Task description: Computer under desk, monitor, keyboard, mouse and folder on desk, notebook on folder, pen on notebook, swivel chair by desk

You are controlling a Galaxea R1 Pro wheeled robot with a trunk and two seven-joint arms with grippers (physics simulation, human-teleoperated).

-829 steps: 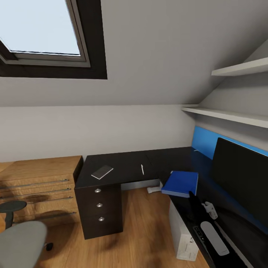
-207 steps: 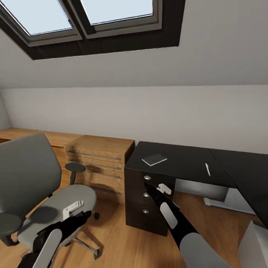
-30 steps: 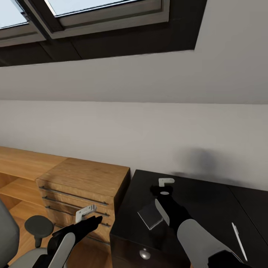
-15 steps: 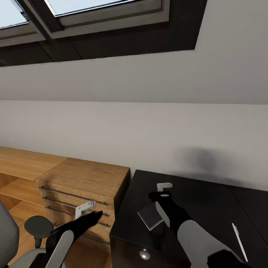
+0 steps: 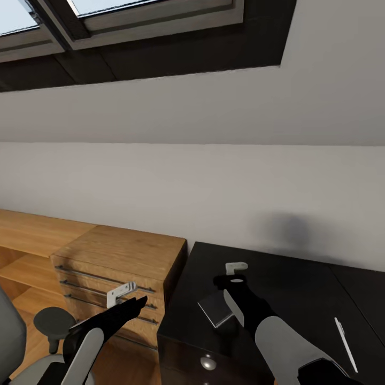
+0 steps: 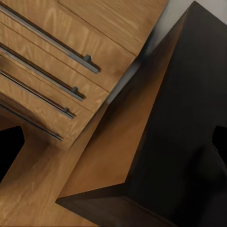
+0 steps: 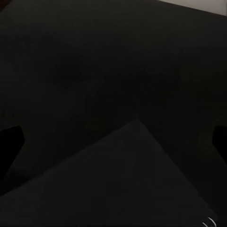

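The black L-shaped desk [image 5: 299, 289] fills the lower right of the head view, its dark surface butting against a light wooden chest [image 5: 115, 262] with bar handles on the left. At the lower left edge a grey slice of the swivel chair [image 5: 12, 342] and one black armrest show, well apart from the desk.

On the surface near the chest-side corner lies the thin dark grey notebook [image 5: 215, 308], flat and turned at an angle. The slim white pen [image 5: 342, 336] lies well apart from it, toward the right.

The right gripper [image 5: 235, 271] hangs just over the notebook's far edge, and in the right wrist view the notebook [image 7: 118, 184] sits between two dark finger tips spread wide at either border, so the fingers look open and empty. The left gripper [image 5: 122, 295] hovers in front of the chest drawers, fingers apart, holding nothing.

The step in hand appears to be picking up the notebook for stacking on the folder. The next move likely calls for lowering the right fingers over one edge of the booklet; because it is thin and lies flat, sliding it toward the surface's rim may be needed to get a finger under it.
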